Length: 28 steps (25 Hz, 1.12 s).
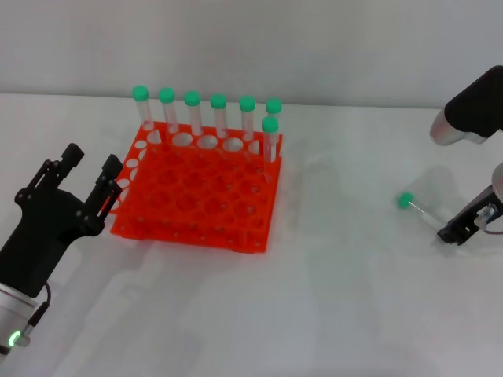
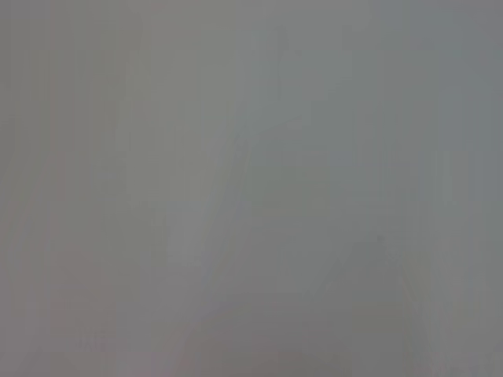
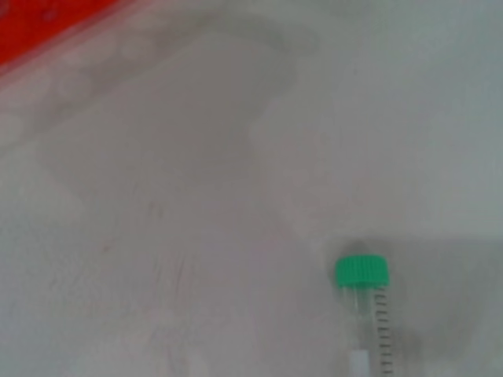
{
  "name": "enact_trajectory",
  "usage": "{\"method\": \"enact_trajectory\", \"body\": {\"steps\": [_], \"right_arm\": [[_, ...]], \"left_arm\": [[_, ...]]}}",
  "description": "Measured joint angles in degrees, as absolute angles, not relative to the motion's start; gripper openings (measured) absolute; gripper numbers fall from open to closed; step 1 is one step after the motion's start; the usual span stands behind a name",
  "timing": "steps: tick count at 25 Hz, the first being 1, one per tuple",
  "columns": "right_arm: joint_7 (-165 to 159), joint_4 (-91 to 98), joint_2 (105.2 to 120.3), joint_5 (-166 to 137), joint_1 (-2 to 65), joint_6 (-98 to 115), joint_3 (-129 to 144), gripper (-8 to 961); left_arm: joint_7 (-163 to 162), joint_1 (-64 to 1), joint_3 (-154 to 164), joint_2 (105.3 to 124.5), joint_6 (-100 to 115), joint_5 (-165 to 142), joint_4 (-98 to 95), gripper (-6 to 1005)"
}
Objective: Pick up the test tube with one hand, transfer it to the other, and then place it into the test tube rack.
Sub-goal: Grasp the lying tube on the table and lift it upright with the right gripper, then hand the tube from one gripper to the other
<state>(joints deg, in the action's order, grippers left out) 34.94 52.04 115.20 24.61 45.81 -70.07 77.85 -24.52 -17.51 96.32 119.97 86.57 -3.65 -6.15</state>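
Note:
The orange test tube rack (image 1: 196, 196) stands left of the middle of the white table; a corner of it shows in the right wrist view (image 3: 47, 23). A test tube (image 1: 420, 210) with a green cap lies at the right, flat on the table. My right gripper (image 1: 454, 229), black on a white-grey arm, is closing on its bottom end. The right wrist view shows the tube (image 3: 363, 302) with its cap pointing away. My left gripper (image 1: 90, 169), black with a green ring light, is open and empty beside the rack's left side.
Several more green-capped tubes (image 1: 218, 118) stand upright along the rack's far row. The white table (image 1: 338, 298) spreads between the rack and the right gripper. The left wrist view shows only plain grey.

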Motion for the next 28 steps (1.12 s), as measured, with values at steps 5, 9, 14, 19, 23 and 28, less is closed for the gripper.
{"method": "enact_trajectory", "body": {"steps": [5, 9, 14, 19, 23, 28], "right_arm": [[34.9, 51.4, 115.29, 24.6, 46.2, -70.7, 78.0, 185], [34.8, 50.8, 115.26, 24.7, 46.4, -70.7, 77.9, 186], [34.9, 50.9, 115.31, 24.7, 46.3, -70.7, 78.1, 186], [35.1, 53.1, 115.48, 25.1, 44.9, -71.1, 78.2, 186], [35.8, 61.1, 115.49, 26.9, 41.5, -72.1, 78.0, 186], [41.3, 73.3, 115.45, 35.3, 34.9, -71.2, 77.6, 186]], "left_arm": [[-24.5, -17.4, 96.3, 119.97, 86.6, -3.7, -5.9, 554], [-24.5, -17.3, 96.3, 119.97, 86.6, -3.8, -5.9, 552], [-24.5, -17.1, 96.4, 119.97, 86.9, -3.9, -5.7, 550], [-24.8, -16.6, 96.4, 120.02, 87.1, -3.9, -6.1, 548], [-25.3, -16.6, 96.5, 120.08, 87.6, -3.9, -6.3, 546], [-29.9, -17.7, 99.4, 119.88, 89.4, -3.9, -7.6, 544]]}}
